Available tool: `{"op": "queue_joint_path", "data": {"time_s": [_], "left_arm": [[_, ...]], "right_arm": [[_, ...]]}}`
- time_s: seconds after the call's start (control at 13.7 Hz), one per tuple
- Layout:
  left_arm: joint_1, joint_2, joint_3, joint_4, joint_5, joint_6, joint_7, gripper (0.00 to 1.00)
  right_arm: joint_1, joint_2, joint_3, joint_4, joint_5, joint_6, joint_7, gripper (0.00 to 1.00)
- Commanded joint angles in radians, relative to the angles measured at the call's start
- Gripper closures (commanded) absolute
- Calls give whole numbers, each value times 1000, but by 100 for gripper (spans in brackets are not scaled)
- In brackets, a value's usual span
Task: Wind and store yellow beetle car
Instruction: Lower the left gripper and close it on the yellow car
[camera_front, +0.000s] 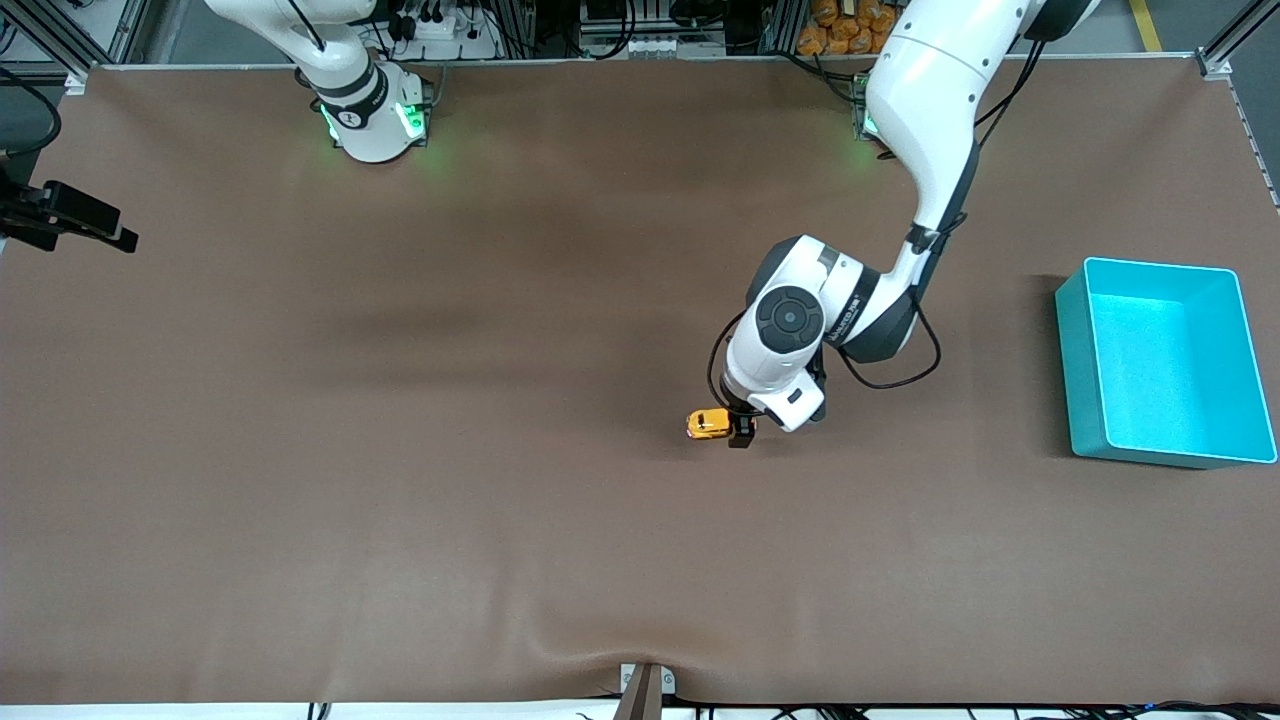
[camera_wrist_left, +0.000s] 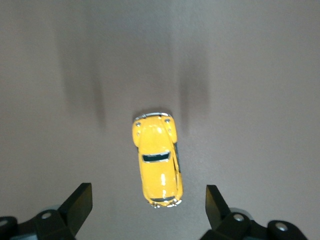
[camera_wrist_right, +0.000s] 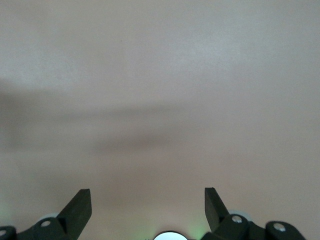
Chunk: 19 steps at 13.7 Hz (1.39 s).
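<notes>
Yellow beetle car lengthwise along table

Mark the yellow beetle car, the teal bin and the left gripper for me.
yellow beetle car (camera_wrist_left: 156, 161), left wrist view, on its roof.
teal bin (camera_front: 1158, 349), front view, on its bare floor.
left gripper (camera_wrist_left: 149, 205), left wrist view, midway between open fingertips.

I see the beetle car on the table, about mid-table, well clear of every edge. My left gripper hangs over the car's end. The bin sits by the edge at the left arm's end, well apart from the car.
</notes>
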Motion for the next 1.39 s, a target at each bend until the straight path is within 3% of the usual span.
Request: {"op": "queue_joint_path", "data": {"time_s": [0.0,1.1,1.25,1.32], "left_arm": [[-18,41,19,45,-18,24,-12,0],[-61,110,49,48,-12,51,-9,1],[-63,110,49,48,-7,51,-11,18],[-61,111,49,48,-7,54,-9,19]], "right_arm": [[16,-10,-14,5,2,-4,13,0],[14,-6,-14,-6,6,-2,11,0],[14,-5,-14,-6,6,-2,11,0],[14,-5,-14,-6,6,-2,11,0]]}}
